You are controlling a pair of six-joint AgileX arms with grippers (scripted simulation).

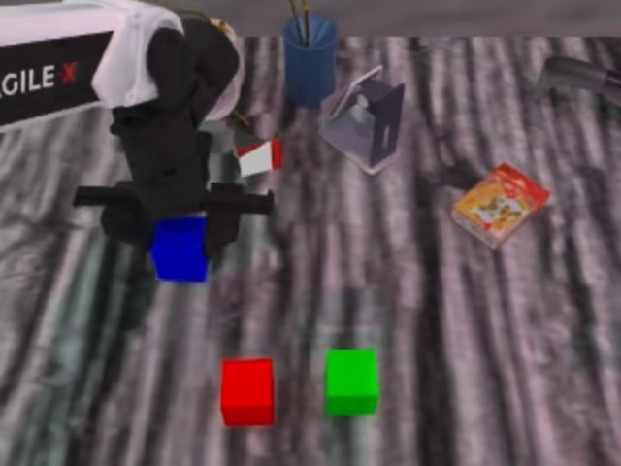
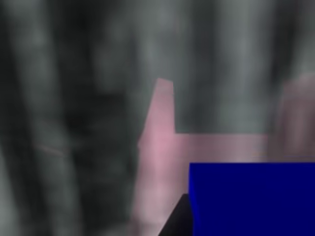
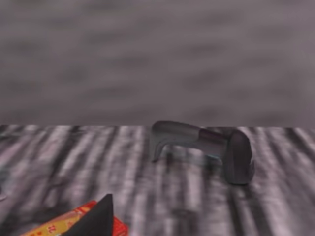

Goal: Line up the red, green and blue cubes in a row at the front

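The blue cube [image 1: 179, 249] hangs under my left gripper [image 1: 182, 231], which is shut on it at the left of the table, behind the other two cubes. In the left wrist view the blue cube [image 2: 251, 196] fills the near corner, with one dark finger [image 2: 179, 219] pressed against its side. The red cube [image 1: 246, 391] and the green cube [image 1: 350, 382] stand side by side on the table near the front edge, a gap between them. My right gripper [image 3: 101, 219] is outside the top view; only a dark part of it shows in its wrist view.
At the back stand a blue pen cup [image 1: 310, 58] and a grey-purple stand [image 1: 367, 121]. A small red-and-white folded object [image 1: 260, 157] lies beside my left arm. A red-and-yellow card box [image 1: 500, 202] lies at the right. A grey scanner [image 1: 582, 76] rests at the back right.
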